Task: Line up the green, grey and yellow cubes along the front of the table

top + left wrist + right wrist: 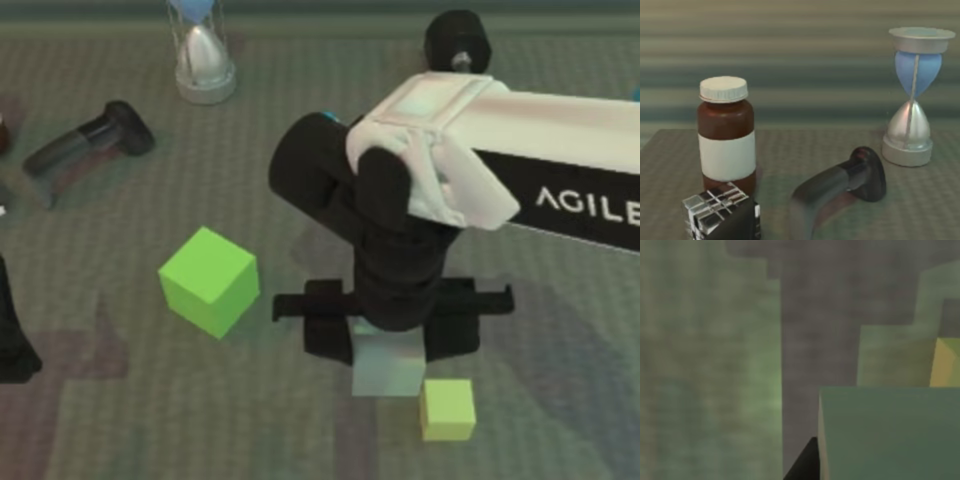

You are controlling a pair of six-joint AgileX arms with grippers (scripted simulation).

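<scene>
Our right jaws [392, 312] sit straight over the grey cube [388, 366], clamping or freed we cannot tell. Yellow cube [447, 408] is near its corner; green cube [209, 280] lies well left, nearer the left arm [15, 340].

Rendered simulation, woven table [120, 420], striped backdrop

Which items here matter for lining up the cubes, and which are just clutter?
For the job: green cube; grey cube, under the right gripper; yellow cube; table.

Just lying about: hourglass; brown bottle; dark handheld tool; small mirrored cube.
</scene>
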